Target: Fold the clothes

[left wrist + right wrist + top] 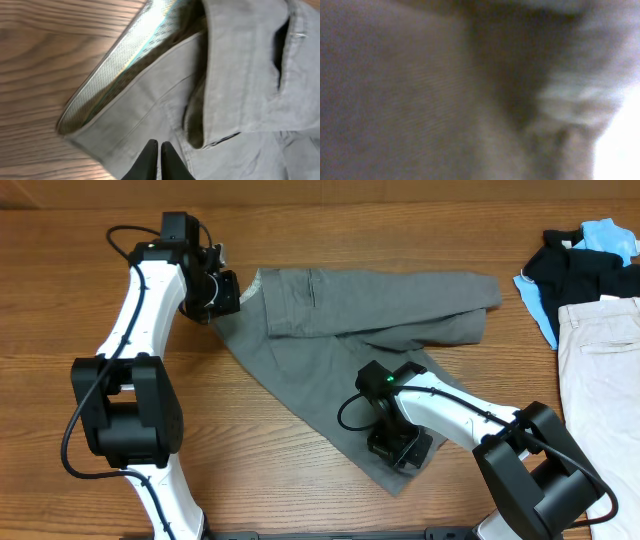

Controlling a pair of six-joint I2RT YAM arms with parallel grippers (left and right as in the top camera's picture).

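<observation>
The clothes (380, 305), grey trousers, lie spread across the middle of the table, with one leg folded along the far side and the other running toward the front. My left gripper (225, 292) sits at the waistband's left end. In the left wrist view its black fingertips (150, 150) are pressed together, hovering over the grey cloth (240, 75) just below the waistband. My right gripper (402, 446) rests low on the near leg end, shut on the fabric. Blurred grey cloth (420, 100) fills the right wrist view and hides its fingers.
At the right edge lie pale beige trousers (605, 370), with black (575, 275) and light-blue (608, 235) garments behind them. Bare wooden table (280, 450) lies between the two arms.
</observation>
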